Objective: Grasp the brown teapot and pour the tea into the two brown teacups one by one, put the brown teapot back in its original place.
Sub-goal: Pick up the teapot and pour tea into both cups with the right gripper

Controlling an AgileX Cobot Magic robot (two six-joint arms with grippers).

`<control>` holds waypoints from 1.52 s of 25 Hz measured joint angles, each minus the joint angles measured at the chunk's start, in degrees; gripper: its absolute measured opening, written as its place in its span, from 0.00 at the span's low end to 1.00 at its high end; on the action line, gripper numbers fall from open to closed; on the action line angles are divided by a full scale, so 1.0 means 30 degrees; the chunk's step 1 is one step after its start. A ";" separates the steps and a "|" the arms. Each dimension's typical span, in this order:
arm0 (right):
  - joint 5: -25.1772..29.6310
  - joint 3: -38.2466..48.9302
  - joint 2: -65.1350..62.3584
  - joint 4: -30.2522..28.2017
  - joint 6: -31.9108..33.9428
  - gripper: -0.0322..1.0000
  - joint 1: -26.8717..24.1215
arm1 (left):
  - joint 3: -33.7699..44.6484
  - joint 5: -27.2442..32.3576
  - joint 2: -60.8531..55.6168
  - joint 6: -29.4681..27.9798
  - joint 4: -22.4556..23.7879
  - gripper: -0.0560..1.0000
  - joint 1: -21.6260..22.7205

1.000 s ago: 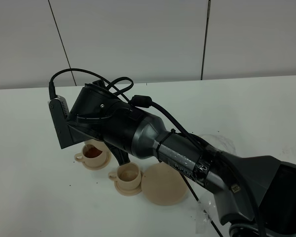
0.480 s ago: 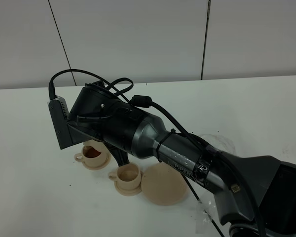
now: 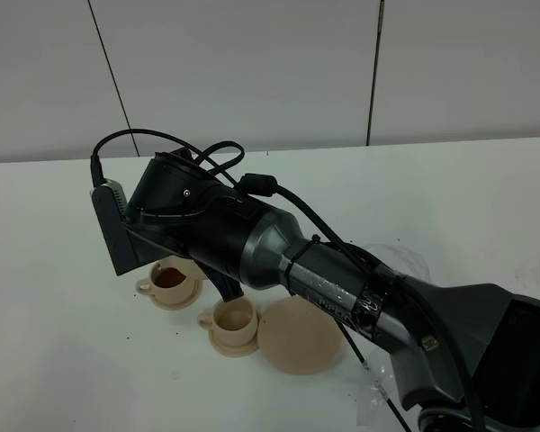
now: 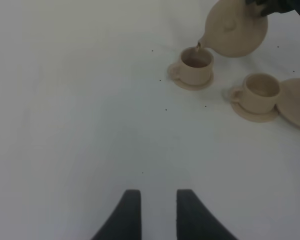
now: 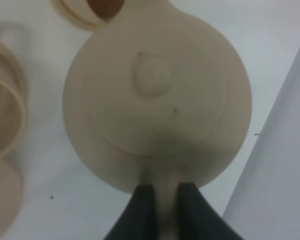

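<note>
In the left wrist view the brown teapot (image 4: 237,27) hangs tilted, its spout over the rim of one teacup (image 4: 195,65). That teacup (image 3: 169,279) holds reddish tea. The other teacup (image 3: 232,319) (image 4: 260,92) stands on its small saucer beside the wide round saucer (image 3: 299,335) (image 4: 297,102), which is bare. My right gripper (image 5: 165,200) is shut on the teapot's (image 5: 157,100) loop handle. In the exterior view my right arm (image 3: 252,243) hides the pot. My left gripper (image 4: 154,210) hovers open over bare table, well short of the cups.
The white table (image 3: 54,360) runs out on all sides of the cups. My right arm stretches from the lower right across the middle, with a black cable (image 3: 162,139) looping above its wrist. A clear wrinkled film (image 3: 405,261) lies on the table at the right.
My right wrist has shifted very slightly down and to the right with the teapot. About as much of the tea-filled cup shows under the arm as before. The left gripper's earlier state is not shown.
</note>
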 joint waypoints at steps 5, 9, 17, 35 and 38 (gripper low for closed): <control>0.0023 0.0000 0.0000 0.0000 -0.0053 0.13 0.0000 | 0.0000 0.0000 0.0000 0.0000 0.0000 0.28 0.0000; 0.0002 0.0000 0.0000 0.0000 -0.0058 0.13 0.0000 | 0.0000 0.0000 0.0000 0.0000 0.0000 0.28 0.0000; -0.0163 0.0000 0.0000 0.0000 -0.0128 0.13 0.0000 | 0.0000 0.0000 0.0000 0.0000 0.0000 0.28 0.0000; -0.0264 0.0000 0.0000 -0.0423 -0.0128 0.13 0.0000 | 0.0000 0.0000 0.0000 0.0000 0.0000 0.28 0.0000; -0.0264 0.0000 0.0000 -0.0438 -0.0128 0.13 0.0000 | 0.0000 0.0000 0.0000 0.0000 0.0000 0.28 0.0000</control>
